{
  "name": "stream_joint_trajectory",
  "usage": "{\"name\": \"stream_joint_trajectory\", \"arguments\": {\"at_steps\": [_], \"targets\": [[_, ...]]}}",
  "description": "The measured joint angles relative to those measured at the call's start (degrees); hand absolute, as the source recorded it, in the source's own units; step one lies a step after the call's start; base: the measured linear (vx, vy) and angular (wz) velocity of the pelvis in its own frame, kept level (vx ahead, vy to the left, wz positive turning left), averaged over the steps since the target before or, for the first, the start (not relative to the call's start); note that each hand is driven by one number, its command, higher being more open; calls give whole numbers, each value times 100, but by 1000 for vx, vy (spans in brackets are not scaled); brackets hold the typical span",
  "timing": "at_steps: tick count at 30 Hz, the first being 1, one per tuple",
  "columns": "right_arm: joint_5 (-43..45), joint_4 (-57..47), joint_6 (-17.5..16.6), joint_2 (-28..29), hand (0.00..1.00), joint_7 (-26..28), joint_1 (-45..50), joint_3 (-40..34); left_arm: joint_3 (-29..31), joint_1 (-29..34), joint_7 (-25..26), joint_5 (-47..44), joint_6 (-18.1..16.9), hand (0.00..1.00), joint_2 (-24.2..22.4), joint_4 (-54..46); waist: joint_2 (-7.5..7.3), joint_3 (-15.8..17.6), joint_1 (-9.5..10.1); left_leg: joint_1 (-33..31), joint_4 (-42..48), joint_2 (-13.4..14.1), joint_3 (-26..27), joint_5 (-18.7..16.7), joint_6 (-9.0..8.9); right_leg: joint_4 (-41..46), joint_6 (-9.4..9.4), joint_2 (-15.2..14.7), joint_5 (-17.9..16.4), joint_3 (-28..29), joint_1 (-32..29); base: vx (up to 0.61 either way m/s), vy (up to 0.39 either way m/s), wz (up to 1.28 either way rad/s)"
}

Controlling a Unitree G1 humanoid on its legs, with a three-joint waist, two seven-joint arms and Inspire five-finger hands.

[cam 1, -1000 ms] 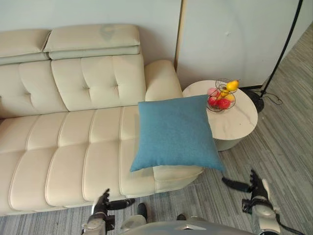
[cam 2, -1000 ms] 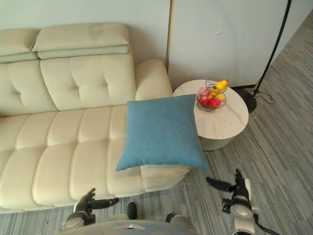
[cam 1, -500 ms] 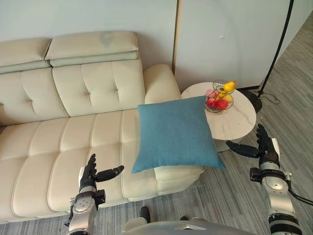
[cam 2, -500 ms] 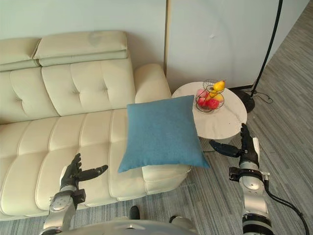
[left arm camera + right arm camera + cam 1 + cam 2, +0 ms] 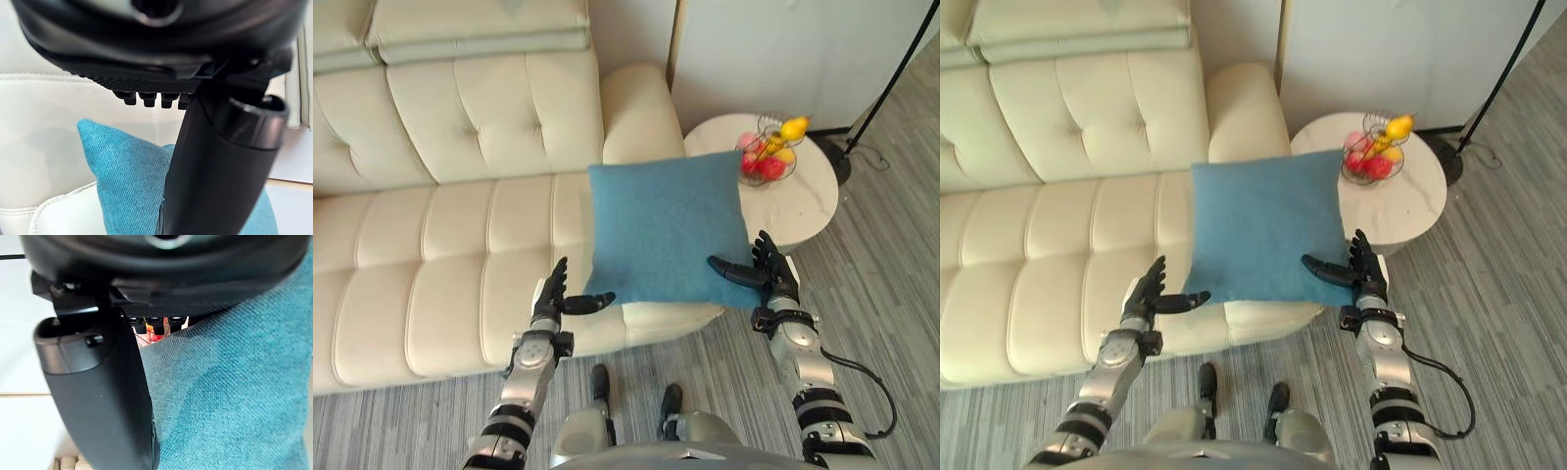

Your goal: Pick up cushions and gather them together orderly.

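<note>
A square blue cushion (image 5: 666, 230) lies flat on the right end of the cream sofa (image 5: 440, 245), its right edge reaching over towards the side table. My left hand (image 5: 549, 304) is at the cushion's front left corner, fingers straight, thumb pointing at that corner. My right hand (image 5: 776, 281) is at the front right corner, fingers straight and its thumb lying over the cloth. In the left wrist view the cushion's corner (image 5: 124, 181) shows just past the thumb (image 5: 215, 171). In the right wrist view the blue cloth (image 5: 234, 391) lies beside the thumb (image 5: 107, 391). Both hands are open.
A round white side table (image 5: 808, 196) stands right of the sofa's arm (image 5: 636, 108), with a wire basket of fruit (image 5: 769, 152) on it. A floor lamp's thin black pole (image 5: 896, 73) rises at the far right. Grey striped carpet (image 5: 881, 284) lies in front.
The camera has tilted down and nearer. Both hands have risen and moved inward, from out at the sides to the cushion's two front corners. The cushion has stayed put.
</note>
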Motion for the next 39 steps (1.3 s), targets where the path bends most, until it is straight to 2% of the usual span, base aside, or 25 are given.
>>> {"name": "stream_joint_trajectory", "arguments": {"at_steps": [5,6,9,14,20,26,31,37,39], "targets": [[252,286,-15,-10,100,-324,-854,88,-292,-1220,169,-187,-1,100,18,465,-51,487,9,-574,3,17,-46,210,12,461,-1,-100,13,-33,-755,-142,17,4],[298,348,-36,-12,0,-403,-1035,92,-375,-1551,234,-217,-2,0,40,618,-72,576,12,-728,4,17,-46,260,6,578,-4,-113,11,-29,-960,-121,5,-1],[375,442,-116,-20,0,-529,-1370,98,-488,-2187,338,-203,-2,0,163,917,-140,850,0,-1000,124,16,-42,301,18,828,-48,-182,-20,-12,-1289,-95,-11,-2],[474,442,-236,-23,0,-602,-1605,145,-570,-2627,384,-110,1,0,238,962,-174,1026,-3,-1269,133,55,-36,391,-15,1036,-95,-182,-50,4,-1658,-49,-50,-2],[629,392,-525,-23,0,-633,-1706,304,-659,-2803,570,-230,-55,0,239,719,-175,1111,0,-1406,116,114,-35,450,-87,1212,-188,-153,-121,4,-1880,-15,-83,-1],[828,-29,-580,82,0,-678,-1429,332,-660,-2812,848,-465,-59,0,226,346,-175,1111,36,-1283,9,141,-33,482,-123,1290,-227,-130,-220,3,-1855,35,-88,0],[870,-627,-557,393,0,-672,-594,360,-707,-2217,860,-576,-51,0,158,-548,-167,1107,71,-910,8,125,-34,431,-186,1236,-195,-131,-321,38,-1458,68,-62,2],[765,-1532,-414,561,0,-538,643,394,-791,-648,792,-689,-44,0,-117,-1602,-51,1002,59,-221,4,118,-15,177,-215,884,-133,-45,-377,68,-626,48,-25,-2],[634,-1721,-398,654,0,-466,958,375,-842,-218,724,-751,-37,0,-123,-1816,-37,844,47,-97,4,126,-4,108,-210,784,-122,-20,-385,72,-464,26,-5,-1]]}}
